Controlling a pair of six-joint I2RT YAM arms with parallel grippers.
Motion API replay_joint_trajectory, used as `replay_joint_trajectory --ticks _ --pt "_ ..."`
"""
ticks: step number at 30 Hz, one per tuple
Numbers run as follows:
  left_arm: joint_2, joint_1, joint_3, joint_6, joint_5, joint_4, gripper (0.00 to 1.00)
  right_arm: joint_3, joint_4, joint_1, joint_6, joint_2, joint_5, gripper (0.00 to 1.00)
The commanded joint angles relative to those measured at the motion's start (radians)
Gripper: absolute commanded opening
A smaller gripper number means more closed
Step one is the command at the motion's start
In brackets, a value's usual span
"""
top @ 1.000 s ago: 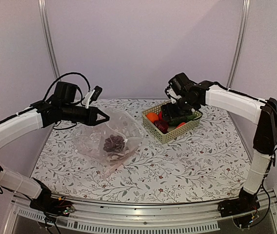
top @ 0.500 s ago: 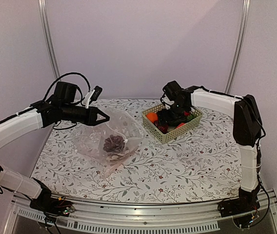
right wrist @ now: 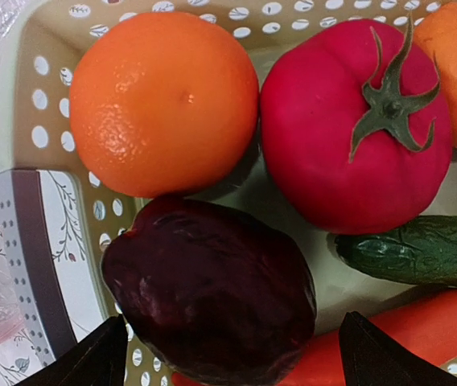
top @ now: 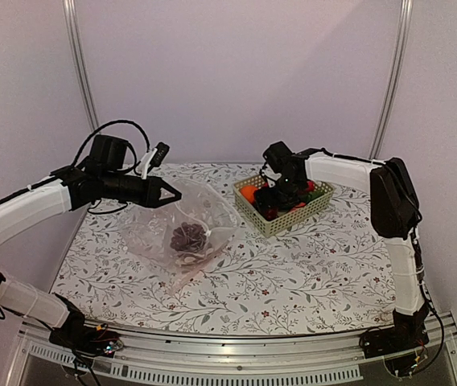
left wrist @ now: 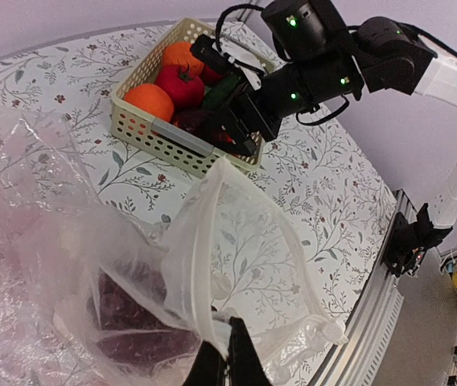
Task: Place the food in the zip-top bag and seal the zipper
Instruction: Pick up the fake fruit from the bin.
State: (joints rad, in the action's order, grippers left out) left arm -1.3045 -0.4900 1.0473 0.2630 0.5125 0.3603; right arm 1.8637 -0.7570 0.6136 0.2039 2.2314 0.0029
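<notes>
My left gripper (top: 172, 195) is shut on the rim of the clear zip-top bag (top: 204, 215) and holds its mouth up and open toward the basket. The dark purple grapes (top: 187, 236) lie inside the bag; they also show in the left wrist view (left wrist: 132, 322), below the pale zipper strip (left wrist: 182, 257). My right gripper (top: 275, 207) is down in the basket (top: 293, 221), open. In the right wrist view its fingers (right wrist: 232, 322) straddle a dark maroon round fruit (right wrist: 212, 297). A round red fruit with a green stem (right wrist: 353, 129) lies just beyond it.
The cream basket (left wrist: 164, 137) also holds an orange (right wrist: 164, 100), a green cucumber (right wrist: 413, 253) and an orange-red piece (right wrist: 422, 330). The bag lies at the table's left middle. The table (top: 309, 273) has a floral cloth. Walls stand close behind.
My right arm has swung left and lowered its gripper into the basket over the fruit. My left gripper and the bag have not moved.
</notes>
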Motion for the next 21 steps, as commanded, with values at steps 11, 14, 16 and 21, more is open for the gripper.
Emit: replay_joint_trajectory --ticks 11,14,16,21 --pt "-0.026 0.014 -0.006 0.004 0.014 -0.009 0.0 0.046 0.037 -0.003 0.009 0.09 -0.011 0.82" --pt "-0.03 0.014 -0.004 0.006 0.015 -0.008 0.0 0.036 0.048 -0.003 0.014 0.076 -0.011 0.75" --pt "-0.031 0.014 -0.004 0.005 0.015 -0.008 0.0 0.021 0.06 -0.003 0.019 0.06 -0.015 0.72" --pt "-0.036 0.014 -0.003 0.006 0.017 -0.008 0.0 -0.007 0.077 -0.003 0.023 0.017 -0.019 0.67"
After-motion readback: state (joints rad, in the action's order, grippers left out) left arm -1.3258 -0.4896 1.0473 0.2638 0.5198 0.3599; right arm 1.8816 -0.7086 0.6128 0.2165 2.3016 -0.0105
